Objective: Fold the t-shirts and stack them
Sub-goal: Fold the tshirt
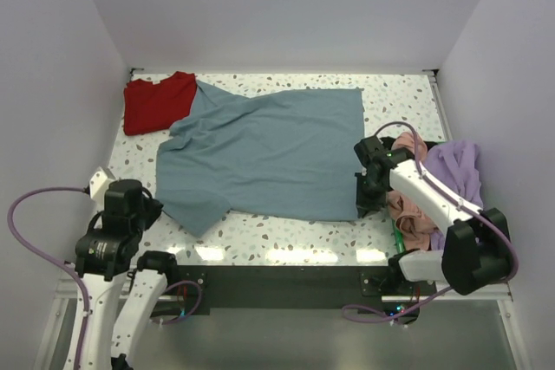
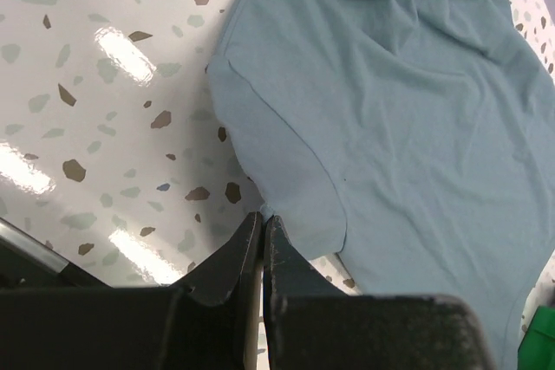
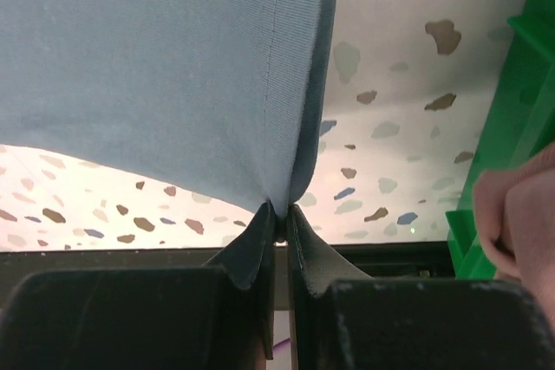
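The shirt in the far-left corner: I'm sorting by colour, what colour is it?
The shirt is red; best in the top external view.

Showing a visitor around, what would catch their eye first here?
The big slate-blue t-shirt spread across the middle of the speckled table, its near right corner pinched in the right pincer. Then the red t-shirt in the far left corner, and the pink and lavender heap at the right edge.

Tabletop (image 1: 399, 101): white terrazzo, grey and brown speckles, glossy; glare patches (image 1: 286, 253) of overhead light along near edge; back wall (image 1: 286, 6), left wall (image 1: 43, 84), right wall (image 1: 512, 58): plain, pale lavender-white, enclosing three sides; dark front rail (image 1: 286, 283) below near edge.
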`<control>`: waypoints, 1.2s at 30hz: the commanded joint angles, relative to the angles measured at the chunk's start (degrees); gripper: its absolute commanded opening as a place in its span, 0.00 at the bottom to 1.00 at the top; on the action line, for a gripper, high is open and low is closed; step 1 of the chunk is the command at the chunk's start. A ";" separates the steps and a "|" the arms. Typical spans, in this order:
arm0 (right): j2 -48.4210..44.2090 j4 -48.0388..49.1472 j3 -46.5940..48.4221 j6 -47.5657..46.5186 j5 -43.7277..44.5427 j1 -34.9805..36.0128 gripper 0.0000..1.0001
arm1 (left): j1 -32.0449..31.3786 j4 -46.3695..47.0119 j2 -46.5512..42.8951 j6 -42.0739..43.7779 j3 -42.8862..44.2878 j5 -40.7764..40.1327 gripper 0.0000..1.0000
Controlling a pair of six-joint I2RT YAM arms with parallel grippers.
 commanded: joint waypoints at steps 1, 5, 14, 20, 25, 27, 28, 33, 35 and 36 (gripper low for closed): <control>-3.53 -5.42 -0.09 2.23 1.51 0.76 0.00 | 0.33 -6.19 -0.62 0.32 5.59 -2.77 0.00; -7.05 -7.97 -2.02 3.28 1.16 1.02 0.00 | 0.33 -10.49 -0.89 0.94 8.58 -4.35 0.00; -13.46 -12.99 -4.66 5.39 0.45 1.11 0.00 | 0.42 -11.12 -1.94 2.61 7.97 0.39 0.00; -14.44 -13.08 -6.51 6.01 0.37 1.11 0.00 | 0.42 -6.82 0.16 5.33 6.92 1.36 0.00; -11.72 -7.02 -10.20 6.45 -2.27 1.11 0.00 | 0.33 1.09 3.77 7.62 3.84 5.75 0.00; -10.40 -5.35 -11.08 6.28 -2.45 1.11 0.00 | 0.33 4.15 5.52 8.59 2.61 7.16 0.00; -9.96 -4.91 -11.08 6.36 -2.45 1.20 0.00 | 0.42 5.13 6.22 8.85 2.35 7.51 0.00; -7.94 -4.29 -8.10 5.66 -1.22 1.11 0.00 | 0.42 11.63 10.79 11.05 2.78 8.65 0.00; -6.71 -4.38 -6.87 5.31 -0.87 1.02 0.00 | 0.42 13.39 12.38 12.27 3.48 9.35 0.00; -6.36 -4.38 -5.73 5.05 -0.86 1.02 0.00 | 0.42 15.06 14.12 12.63 3.66 9.62 0.00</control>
